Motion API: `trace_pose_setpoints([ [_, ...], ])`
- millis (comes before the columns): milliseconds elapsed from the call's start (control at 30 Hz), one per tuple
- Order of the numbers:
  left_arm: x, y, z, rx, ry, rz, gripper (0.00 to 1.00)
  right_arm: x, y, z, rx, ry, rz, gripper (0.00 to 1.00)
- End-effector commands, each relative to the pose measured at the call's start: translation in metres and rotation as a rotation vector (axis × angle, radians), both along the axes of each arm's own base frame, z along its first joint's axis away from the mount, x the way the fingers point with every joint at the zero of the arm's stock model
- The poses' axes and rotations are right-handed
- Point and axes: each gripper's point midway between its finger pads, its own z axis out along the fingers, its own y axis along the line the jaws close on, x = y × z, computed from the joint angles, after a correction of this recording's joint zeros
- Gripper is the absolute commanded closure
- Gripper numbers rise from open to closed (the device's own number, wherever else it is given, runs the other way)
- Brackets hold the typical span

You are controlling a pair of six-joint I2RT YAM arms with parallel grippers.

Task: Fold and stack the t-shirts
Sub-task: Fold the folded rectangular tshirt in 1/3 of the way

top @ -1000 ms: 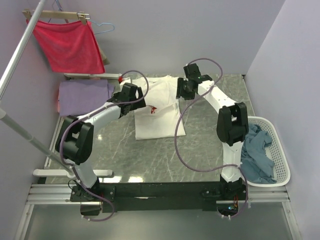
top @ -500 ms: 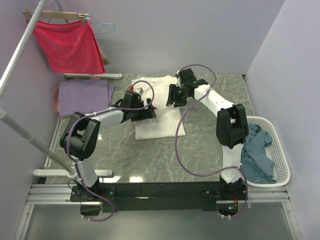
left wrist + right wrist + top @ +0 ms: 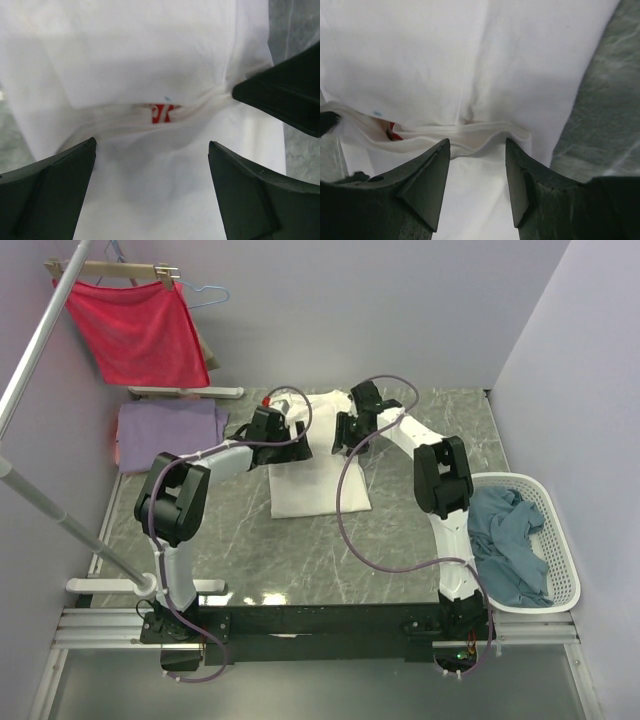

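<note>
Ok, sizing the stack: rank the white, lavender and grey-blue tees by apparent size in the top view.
1. white tee, largest.
2-3. lavender tee and grey-blue tee look alike, so unranked; the grey-blue one is crumpled.

Counter [image 3: 300, 550]: grey marbled top, lying between pale lavender walls.
Laundry basket [image 3: 558, 535]: white slotted plastic, at the counter's right edge.
Red cloth [image 3: 140, 330]: draped from a wooden hanger [image 3: 110, 270] at the far left corner.
Wire hanger [image 3: 205, 292]: pale blue, just right of the cloth.
Pole [image 3: 45, 335]: metal, slanting along the left wall.
Rail [image 3: 320, 620]: black, along the near edge.
</note>
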Motion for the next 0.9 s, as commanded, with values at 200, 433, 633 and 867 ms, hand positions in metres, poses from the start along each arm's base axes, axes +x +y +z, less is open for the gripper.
trace_pose_setpoints([
  [200, 0.043, 0.066, 0.010, 0.185, -0.103, 0.166, 0.01, 0.037, -0.047, 0.003, -0.080, -0.078, -0.123, 0.44],
  [433, 0.026, 0.074, 0.041, 0.157, -0.178, 0.179, 0.01, 0.032, -0.063, 0.041, -0.095, -0.177, -0.154, 0.43],
  [633, -0.022, 0.082, 0.029, 0.113, -0.070, 0.203, 0.01, -0.006, -0.076, 0.054, -0.101, -0.157, -0.152, 0.40],
  [867, -0.088, 0.081, 0.016, -0.020, -0.022, 0.171, 0.01, -0.064, -0.086, 0.042, -0.085, -0.115, -0.135, 0.38],
])
